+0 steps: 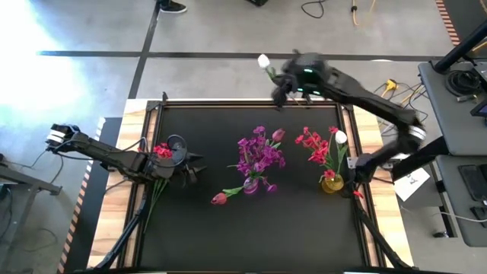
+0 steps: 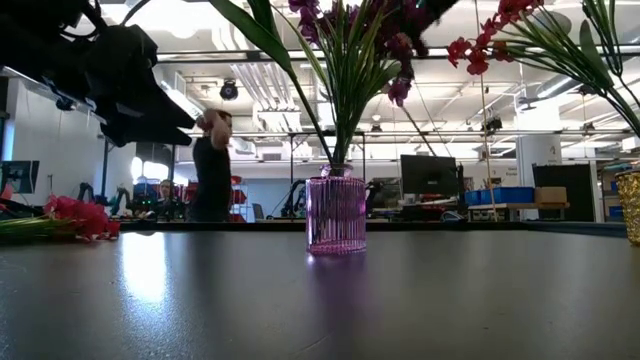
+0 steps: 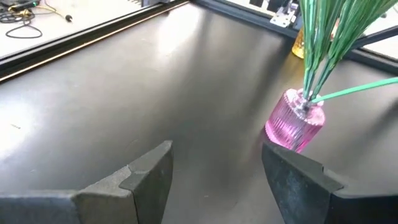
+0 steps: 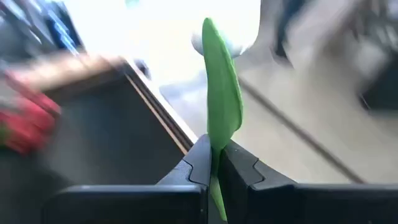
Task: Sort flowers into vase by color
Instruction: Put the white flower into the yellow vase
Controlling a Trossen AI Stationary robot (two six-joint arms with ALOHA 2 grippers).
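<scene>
right gripper [image 1: 280, 90] past the worktop's [image 1: 205, 228] far edge, fingers clamped on white-bud flower [image 1: 265, 65] by its green stem, left gripper [image 1: 192, 169] low over worktop beside loose red flowers [image 1: 161, 151], fingers apart, pink vase [image 2: 336, 214] mid-worktop holding purple flowers [image 1: 259, 152]

Right pincer [image 4: 214, 165] clamped beyond the far edge; left pincer [image 3: 214, 180] agape.

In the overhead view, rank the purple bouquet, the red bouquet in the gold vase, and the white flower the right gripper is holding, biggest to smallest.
1. purple bouquet
2. red bouquet, only slightly smaller
3. white flower, clearly smallest, pinched in the right gripper past the table's far edge
</scene>
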